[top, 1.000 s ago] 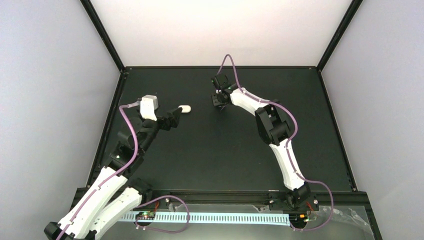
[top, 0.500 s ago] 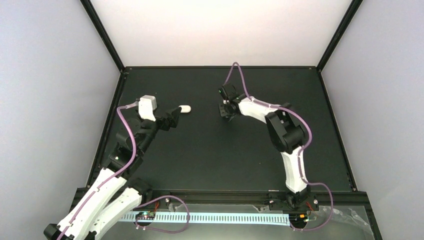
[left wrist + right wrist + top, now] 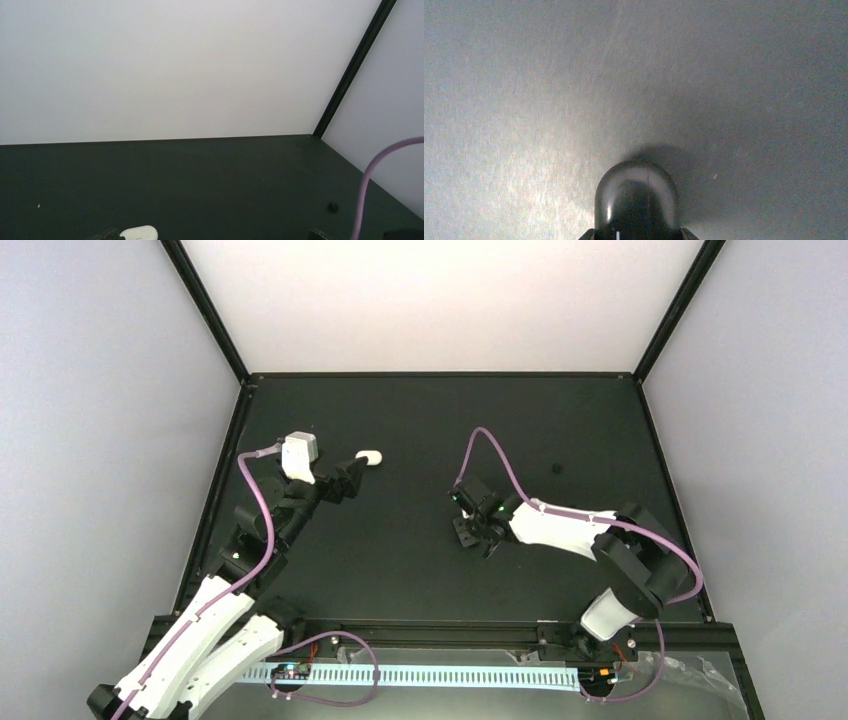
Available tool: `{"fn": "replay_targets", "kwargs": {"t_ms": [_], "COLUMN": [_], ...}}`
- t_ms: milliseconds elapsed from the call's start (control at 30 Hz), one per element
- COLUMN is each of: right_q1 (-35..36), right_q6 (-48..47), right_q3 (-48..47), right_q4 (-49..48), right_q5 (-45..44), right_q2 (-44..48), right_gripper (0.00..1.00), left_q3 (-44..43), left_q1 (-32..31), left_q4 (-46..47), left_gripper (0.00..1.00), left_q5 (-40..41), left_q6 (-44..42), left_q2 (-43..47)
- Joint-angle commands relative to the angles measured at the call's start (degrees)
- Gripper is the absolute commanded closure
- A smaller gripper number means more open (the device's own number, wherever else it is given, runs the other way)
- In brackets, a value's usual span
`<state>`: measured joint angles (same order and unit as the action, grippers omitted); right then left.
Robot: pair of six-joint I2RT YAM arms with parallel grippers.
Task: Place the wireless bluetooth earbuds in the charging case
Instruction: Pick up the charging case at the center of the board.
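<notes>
**2 pincers, 2 cases: the white case lies at the left pincer's tips**

Top view. The left pincer [image 3: 355, 468] stands with its jaws wide apart and nothing between them. It reaches toward the far right over the black bench [image 3: 420, 580]. A white pill-shaped case [image 3: 369, 456] lies on the bench just beyond its tips, touching them or nearly so; which cannot be told. The case's long axis runs left to right across the bench, oblique to the pincer's line of reach.

Left wrist view. The white case shows at the bottom edge, close beside the left finger rather than centred in the gap.

Right wrist view. The right pincer [image 3: 466, 532] hangs low over mid-bench, well apart from the white case. It appears to grip a small black oval case [image 3: 636, 197], whose glossy domed end juts out from between the finger ends.

No earbuds can be made out in any view. 1 small dark speck [image 3: 557, 468] on the far right of the bench is too small to identify.

Judgement: the left arm is much the nearer to the white case. A grasp would call for shifting the gap sideways to centre it, then closing across the short axis.
</notes>
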<state>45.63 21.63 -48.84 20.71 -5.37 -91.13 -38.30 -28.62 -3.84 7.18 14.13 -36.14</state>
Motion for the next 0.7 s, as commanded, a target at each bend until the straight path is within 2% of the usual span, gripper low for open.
{"fn": "replay_targets", "kwargs": {"t_ms": [0,433,667], "right_q1": [2.83,4.01,4.03], "right_q6": [0.63,-1.52,-2.02], "right_q3": [1.52,0.32,1.22], "right_q4": [2.5,7.09,7.8], "right_q5": [-0.88,-1.89,-1.58], "right_q2": [2.63,-0.31,-0.32], "right_gripper": [0.68,0.53,0.54], "left_q3": [0.07,-1.02,-0.92], "left_q1": [-0.38,-0.36,-0.33], "left_q4": [1.73,0.63,0.82], "left_gripper": [0.01,0.01,0.01], "left_q5": [-1.51,-4.1,-4.45], "left_q6": [0.34,0.83,0.99], "left_q2": [-0.8,-4.75,-4.98]}}
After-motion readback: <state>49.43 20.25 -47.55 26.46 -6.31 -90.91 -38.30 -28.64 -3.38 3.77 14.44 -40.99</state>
